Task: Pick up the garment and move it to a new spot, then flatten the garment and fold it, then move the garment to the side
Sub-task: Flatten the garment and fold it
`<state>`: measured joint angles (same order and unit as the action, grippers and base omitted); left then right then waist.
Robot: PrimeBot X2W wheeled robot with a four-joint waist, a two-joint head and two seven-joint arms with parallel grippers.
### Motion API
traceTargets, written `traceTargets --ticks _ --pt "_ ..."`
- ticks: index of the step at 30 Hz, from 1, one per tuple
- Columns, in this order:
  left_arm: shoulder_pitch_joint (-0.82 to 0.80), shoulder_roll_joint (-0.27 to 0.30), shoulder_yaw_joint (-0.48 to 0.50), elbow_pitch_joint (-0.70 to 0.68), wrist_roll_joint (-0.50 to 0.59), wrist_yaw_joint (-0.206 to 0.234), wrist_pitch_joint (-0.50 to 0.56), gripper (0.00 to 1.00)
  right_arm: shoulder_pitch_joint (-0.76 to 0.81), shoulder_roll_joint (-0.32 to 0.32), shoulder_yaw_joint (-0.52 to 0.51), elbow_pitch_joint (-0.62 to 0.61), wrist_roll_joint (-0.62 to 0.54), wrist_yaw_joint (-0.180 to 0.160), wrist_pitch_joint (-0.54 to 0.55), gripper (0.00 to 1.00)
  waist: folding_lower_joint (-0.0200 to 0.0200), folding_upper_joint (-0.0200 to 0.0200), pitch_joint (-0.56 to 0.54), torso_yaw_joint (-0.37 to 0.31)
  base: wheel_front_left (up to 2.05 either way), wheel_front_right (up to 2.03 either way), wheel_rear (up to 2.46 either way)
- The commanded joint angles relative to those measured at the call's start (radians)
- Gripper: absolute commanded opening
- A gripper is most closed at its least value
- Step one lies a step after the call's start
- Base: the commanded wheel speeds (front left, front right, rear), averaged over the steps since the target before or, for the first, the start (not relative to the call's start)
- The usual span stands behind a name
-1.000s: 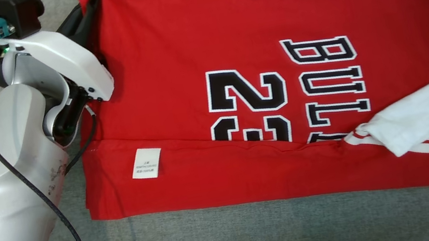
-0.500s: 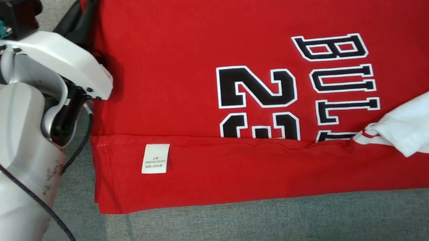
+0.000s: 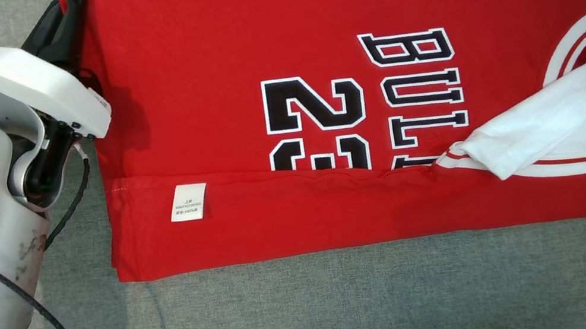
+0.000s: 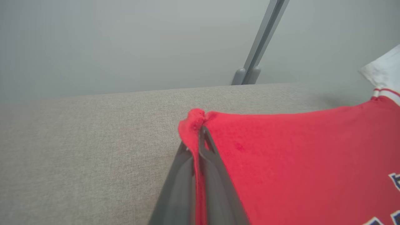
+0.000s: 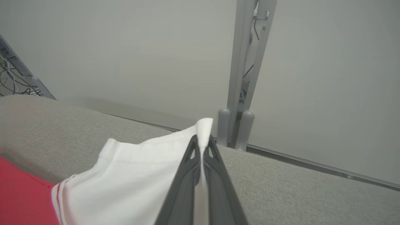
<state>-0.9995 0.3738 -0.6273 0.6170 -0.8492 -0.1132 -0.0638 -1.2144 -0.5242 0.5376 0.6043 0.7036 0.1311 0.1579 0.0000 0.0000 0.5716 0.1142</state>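
Bulls jersey point(image 3: 222, 38) lies flat on the grey fabric table point(image 3: 355, 310), long axis side to side: hem left of its 23 print point(image 3: 315, 118), neck end right of it. Red, black-and-white lettering turned sideways. Edge nearer me than the 23 print is folded over, care label point(image 3: 188, 202) showing, white sleeve point(image 3: 550, 119) laid across. My left tool point(image 4: 200, 131) is clenched on the red hem corner, my right tool point(image 5: 203, 140) on white sleeve cloth. Metal post point(image 5: 240, 78) stands beyond the table.

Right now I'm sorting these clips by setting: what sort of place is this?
Probably a lab or test room, not a home. The jersey lies on a wide grey fabric-covered surface. Behind it stands a bare pale wall, with a metal post and loose cables at the edge.
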Motion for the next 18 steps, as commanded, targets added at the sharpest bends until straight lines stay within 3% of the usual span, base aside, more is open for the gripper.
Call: traceTargets --ticks 1,6,7,8,14,18 --pt "0.024 0.016 0.016 -0.028 -0.027 0.004 0.016 0.00 0.025 -0.023 0.000 -0.040 0.011 -0.001 -0.011 0.00 0.0000 0.0000 -0.013 -0.006 0.00 0.00 0.00" --pt "0.079 0.055 0.025 -0.091 -0.056 0.028 0.060 0.00 0.103 -0.039 -0.017 -0.149 0.054 0.000 0.008 0.00 0.0000 0.0000 -0.040 -0.020 0.00 0.00 0.00" --pt "0.108 0.097 0.021 -0.128 -0.036 0.070 0.086 0.00 0.157 -0.067 -0.034 -0.214 0.041 -0.001 0.028 0.00 0.0000 0.0000 -0.054 -0.032 0.00 0.00 0.00" --pt "0.129 0.100 0.028 -0.154 -0.054 0.082 0.096 0.00 0.194 -0.071 -0.051 -0.246 0.044 -0.001 0.037 0.00 0.0000 0.0000 -0.061 -0.037 0.00 0.00 0.00" --pt "0.274 0.190 0.056 -0.360 -0.098 0.138 0.134 0.00 0.465 -0.043 -0.184 -0.501 0.044 0.000 0.095 0.00 0.0000 0.0000 -0.090 -0.076 0.00 0.00 0.00" --pt "0.394 0.246 0.077 -0.506 -0.126 0.182 0.137 0.00 0.667 0.010 -0.285 -0.663 0.018 0.000 0.144 0.00 0.0000 0.0000 -0.106 -0.094 0.00 0.00 0.00"
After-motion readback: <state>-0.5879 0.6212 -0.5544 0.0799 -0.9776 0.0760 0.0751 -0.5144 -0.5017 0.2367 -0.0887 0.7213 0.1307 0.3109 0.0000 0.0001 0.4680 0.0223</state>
